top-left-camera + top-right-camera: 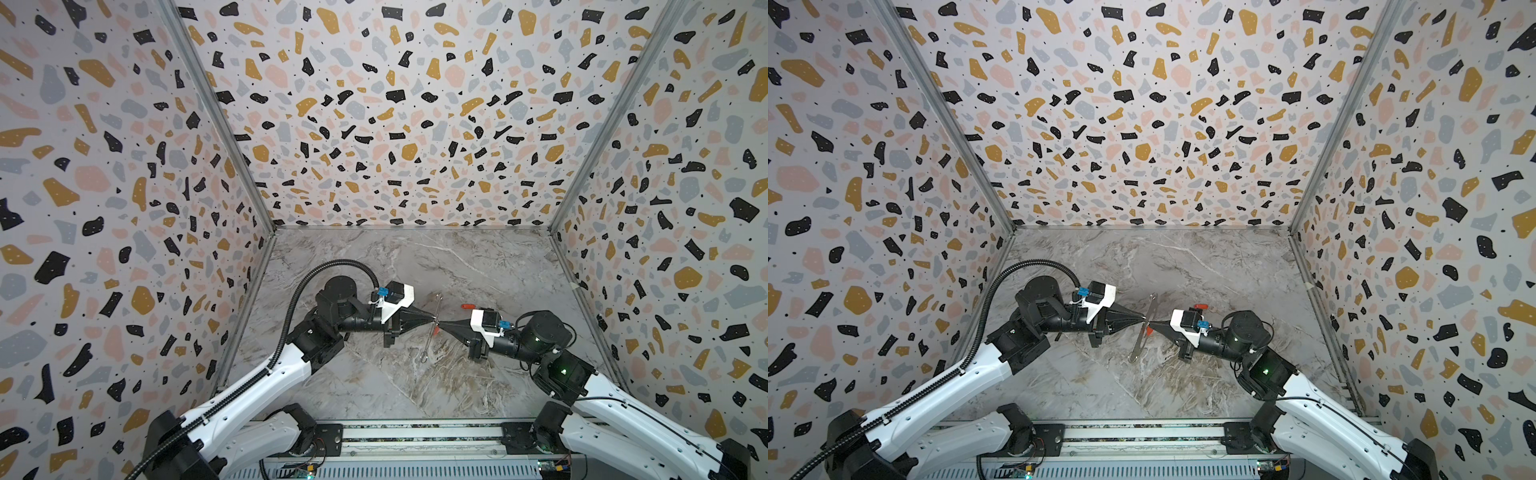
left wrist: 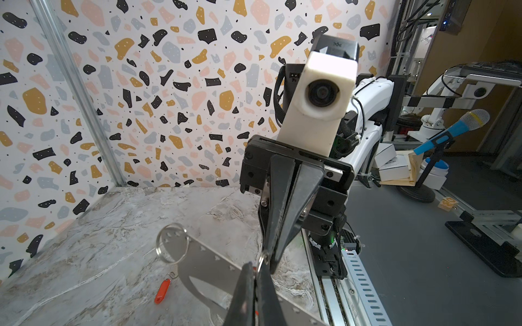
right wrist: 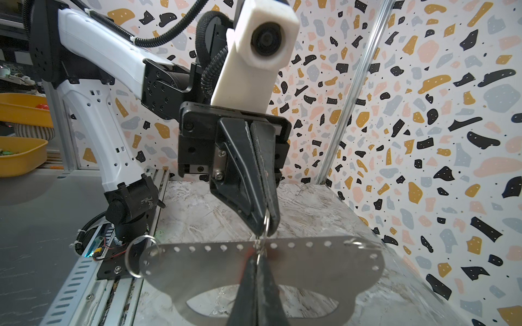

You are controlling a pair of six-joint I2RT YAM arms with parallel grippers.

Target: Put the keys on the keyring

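Note:
In both top views the keyring, a flat grey metal plate with one long hole and a row of small holes, stands on edge over the marble. My left gripper and right gripper meet tip to tip at its hole row. Both are shut on one key's small split ring, and its red tag hangs just below. That ring passes through a hole. The second of the keys lies on the table behind the right gripper.
A larger round ring hangs from one end of the plate. Patterned walls close the table on three sides. A metal rail runs along the front. Yellow bins and a microphone stand outside.

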